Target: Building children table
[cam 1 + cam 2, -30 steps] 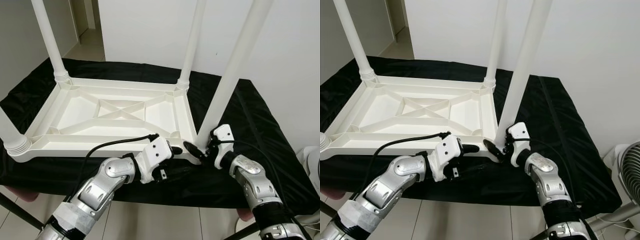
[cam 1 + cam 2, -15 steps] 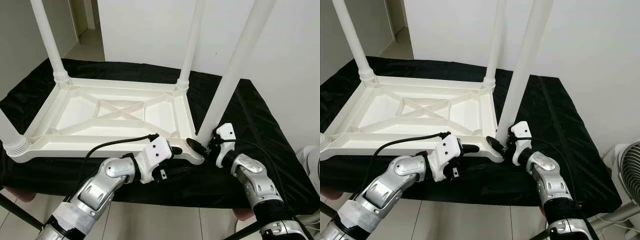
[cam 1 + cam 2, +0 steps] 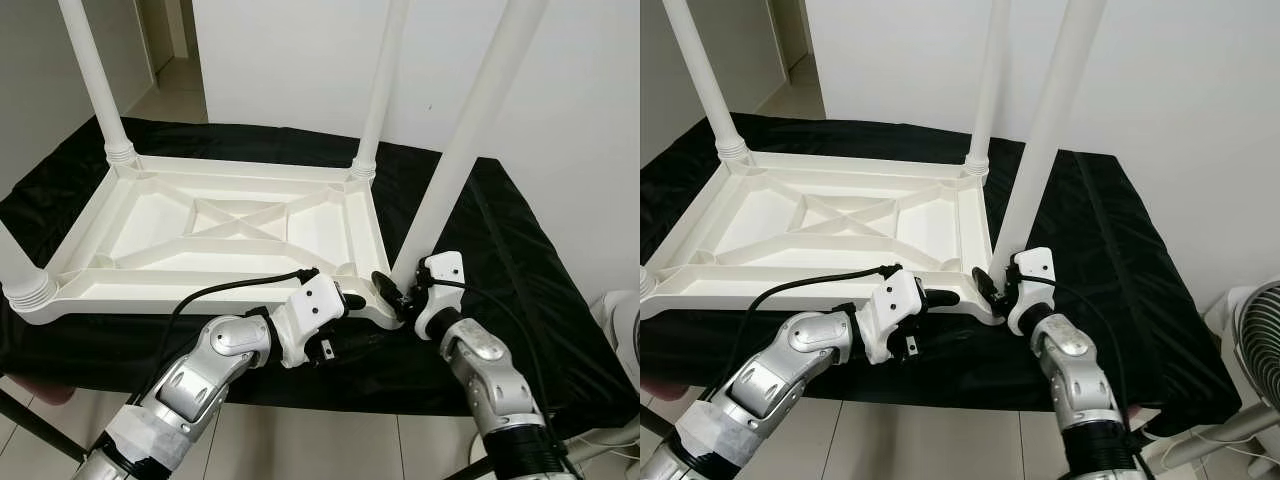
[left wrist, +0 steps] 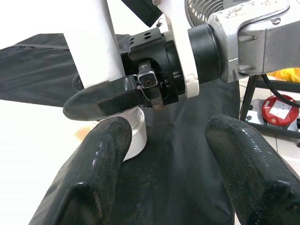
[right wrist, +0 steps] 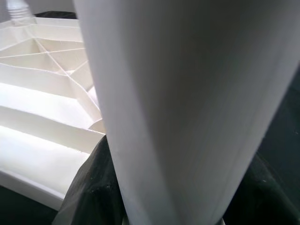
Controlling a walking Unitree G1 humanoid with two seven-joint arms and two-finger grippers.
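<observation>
A white plastic children's table [image 3: 240,225] lies upside down on a black cloth [image 3: 500,230]. Three of its legs stand upright in their corner sockets. At the near right corner, a fourth leg [image 3: 470,140] rises at a slight tilt. My right gripper [image 3: 400,290] is shut on that leg's base; the leg [image 5: 187,93] sits between its fingers [image 5: 89,187]. My left gripper [image 4: 168,136] is open just left of that corner, by the table's front rim, with only cloth between its fingers [image 4: 103,154].
A white wall stands close behind the cloth-covered surface. A fan [image 3: 1260,330] sits on the floor at the right. A doorway opens at the far left. The cloth's front edge drops to a tiled floor [image 3: 300,440].
My right forearm has swung in to the left and the wrist has turned around the leg's base. The left arm has stayed put.
</observation>
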